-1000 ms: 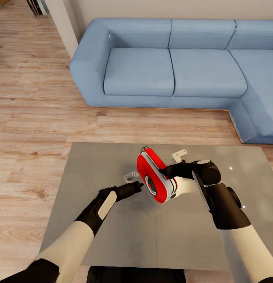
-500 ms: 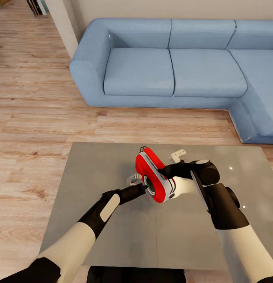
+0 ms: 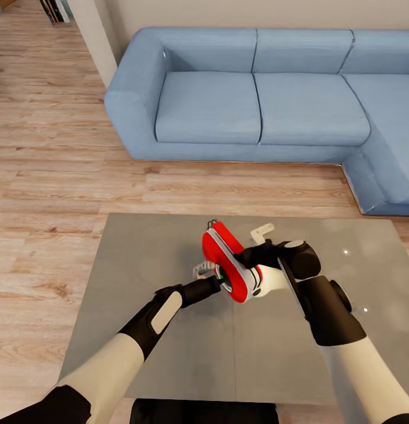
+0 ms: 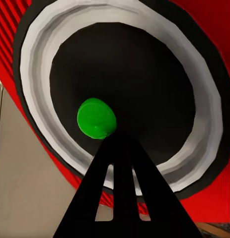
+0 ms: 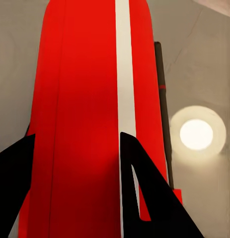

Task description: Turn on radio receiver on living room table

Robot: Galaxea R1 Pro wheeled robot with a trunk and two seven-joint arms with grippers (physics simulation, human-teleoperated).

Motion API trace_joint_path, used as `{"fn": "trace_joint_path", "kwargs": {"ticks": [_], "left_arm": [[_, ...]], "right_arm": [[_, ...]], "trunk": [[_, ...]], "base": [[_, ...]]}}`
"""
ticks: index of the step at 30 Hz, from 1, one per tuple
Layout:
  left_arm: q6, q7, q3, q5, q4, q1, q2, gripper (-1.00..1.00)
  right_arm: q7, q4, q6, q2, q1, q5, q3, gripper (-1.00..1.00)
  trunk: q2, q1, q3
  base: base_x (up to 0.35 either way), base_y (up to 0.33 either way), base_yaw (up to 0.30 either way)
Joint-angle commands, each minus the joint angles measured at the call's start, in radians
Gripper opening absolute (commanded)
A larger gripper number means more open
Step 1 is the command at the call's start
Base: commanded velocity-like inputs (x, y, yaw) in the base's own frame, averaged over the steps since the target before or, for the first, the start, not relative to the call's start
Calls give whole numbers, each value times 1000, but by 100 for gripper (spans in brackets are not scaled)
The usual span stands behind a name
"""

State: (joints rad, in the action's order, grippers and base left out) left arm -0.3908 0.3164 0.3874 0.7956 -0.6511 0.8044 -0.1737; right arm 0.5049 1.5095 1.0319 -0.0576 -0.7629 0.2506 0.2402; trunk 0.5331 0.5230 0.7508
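So the radio receiver (image 3: pixel 230 262) is up off the table (image 3: pixel 169 353), held tilted on its edge above the middle of the grey top, with its round dial face turned toward the near left and its thin wire handle poking up at the far end. The right gripper (image 3: pixel 251 259) has it clamped from the right side; in the right wrist view you can see the two black fingers (image 5: pixel 144 198) sitting on either side of the red body (image 5: pixel 90 124), with the white band running down between them, so it's definitely grasping the radio. The left gripper (image 3: pixel 215 281) comes in from the near left and its tip is right up against the dial. In the left wrist view the fingers (image 4: pixel 119 193) look pressed together into one dark wedge, clenched with nothing between them, and the point sits just beside a bright green button (image 4: pixel 96 118) on the black dial face inside the white ring. Can't really tell whether the tip is touching the button or just the dial next to it. A bright round glare spot (image 5: pixel 196 134) shows on the glossy tabletop in the right wrist view. On the far side of the table there's wood plank floor (image 3: pixel 51 165) and then the light blue sectional sofa (image 3: pixel 257 100), which wraps around to the far right.
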Motion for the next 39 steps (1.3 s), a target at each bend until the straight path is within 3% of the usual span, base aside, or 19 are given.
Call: {"fn": "trace_joint_path", "kwargs": {"ticks": [1,17,24,35,39], "left_arm": [[-2,4,-2,16,-5,0,-1,-100],[-2,4,1,15,-12,-1,-1,-100],[-2,4,1,16,-12,-1,-1,-100],[-2,14,2,13,-12,-1,-1,-100],[-2,16,8,13,-12,-1,-1,-100]], "right_arm": [[32,-1,15,0,1,-54,7,-100],[10,-4,15,-19,0,-44,4,-100],[10,-2,15,-39,0,-41,-56,-100],[9,-2,15,-88,0,-39,-62,-100],[9,-2,15,-96,0,-1,-70,-100]], "trunk": [[0,0,0],[0,0,0],[0,0,0],[0,0,0],[0,0,0]], "base": [[0,0,0],[0,0,0],[0,0,0],[0,0,0],[0,0,0]]}}
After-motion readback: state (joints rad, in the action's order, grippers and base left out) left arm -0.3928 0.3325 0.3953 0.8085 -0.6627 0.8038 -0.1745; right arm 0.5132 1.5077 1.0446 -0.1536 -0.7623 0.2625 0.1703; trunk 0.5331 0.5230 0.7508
